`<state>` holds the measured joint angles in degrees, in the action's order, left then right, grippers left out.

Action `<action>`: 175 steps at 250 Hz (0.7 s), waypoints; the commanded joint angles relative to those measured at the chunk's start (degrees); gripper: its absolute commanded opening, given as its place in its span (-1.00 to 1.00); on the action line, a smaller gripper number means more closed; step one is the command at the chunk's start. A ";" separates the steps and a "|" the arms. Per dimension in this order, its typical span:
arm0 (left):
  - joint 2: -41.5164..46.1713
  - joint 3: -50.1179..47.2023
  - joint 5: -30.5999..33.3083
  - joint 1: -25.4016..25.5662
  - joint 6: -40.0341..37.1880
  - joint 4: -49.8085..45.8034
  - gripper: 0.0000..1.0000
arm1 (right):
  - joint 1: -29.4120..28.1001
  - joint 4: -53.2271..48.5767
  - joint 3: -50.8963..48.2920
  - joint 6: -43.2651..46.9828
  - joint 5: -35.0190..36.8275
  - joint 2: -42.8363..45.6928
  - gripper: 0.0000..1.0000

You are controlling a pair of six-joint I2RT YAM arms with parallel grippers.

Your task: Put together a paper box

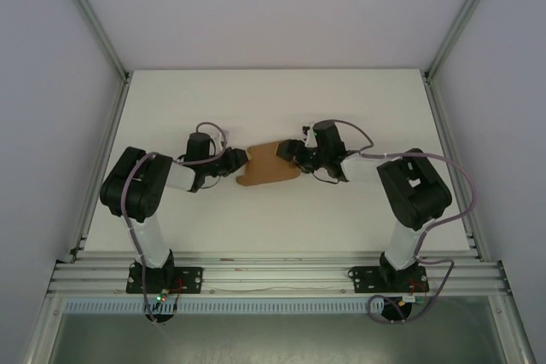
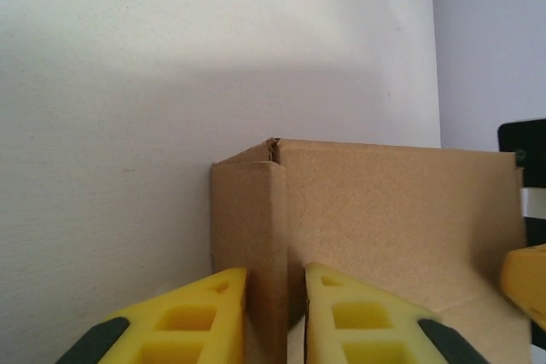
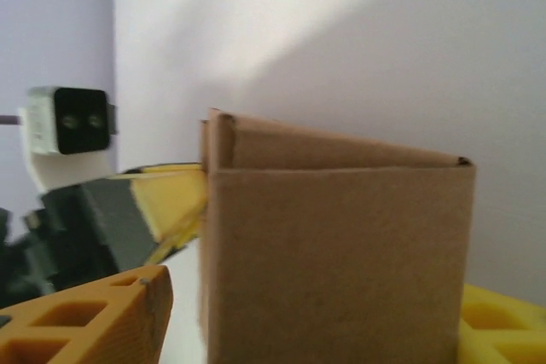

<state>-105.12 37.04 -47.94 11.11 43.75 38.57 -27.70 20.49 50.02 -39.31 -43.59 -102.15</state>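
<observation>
The paper box (image 1: 270,165) is a brown cardboard piece, partly folded, in the middle of the white table between my two grippers. My left gripper (image 1: 240,162) is at its left end. In the left wrist view the left gripper (image 2: 275,277) is shut on an upright cardboard wall (image 2: 260,236), one yellow finger (image 2: 196,317) on each side. My right gripper (image 1: 295,154) is at the box's right end. In the right wrist view the right gripper (image 3: 316,317) is open and straddles a wide panel (image 3: 341,262); its left finger (image 3: 94,321) stands apart from the panel.
The white table (image 1: 273,108) is enclosed by white walls and aluminium frame posts (image 1: 94,23). A metal rail (image 1: 273,274) runs along the near edge by the arm bases. The left arm's camera housing (image 3: 70,121) shows beside the box in the right wrist view.
</observation>
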 commanded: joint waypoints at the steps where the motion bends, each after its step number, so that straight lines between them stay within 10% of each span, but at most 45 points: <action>1: 0.71 -0.44 0.05 0.04 0.03 1.30 -0.48 | -0.03 3.72 0.56 -1.80 -2.84 2.71 0.20; 39: 5.48 1.36 0.82 0.11 -1.31 0.24 -0.11 | 0.31 -1.31 1.03 -1.06 -0.56 5.13 -0.01; 71: 12.14 4.26 4.78 0.18 -9.48 -9.23 0.98 | 1.05 -5.71 0.94 -1.70 1.58 8.41 -0.01; 175: 29.65 10.52 15.83 13.35 -63.22 -34.81 1.00 | 9.90 -32.55 7.95 -28.18 -4.04 13.58 -0.14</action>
<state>-76.47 44.51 -35.51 22.04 2.55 15.86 -20.29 -3.38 56.69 -54.59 -41.95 -89.82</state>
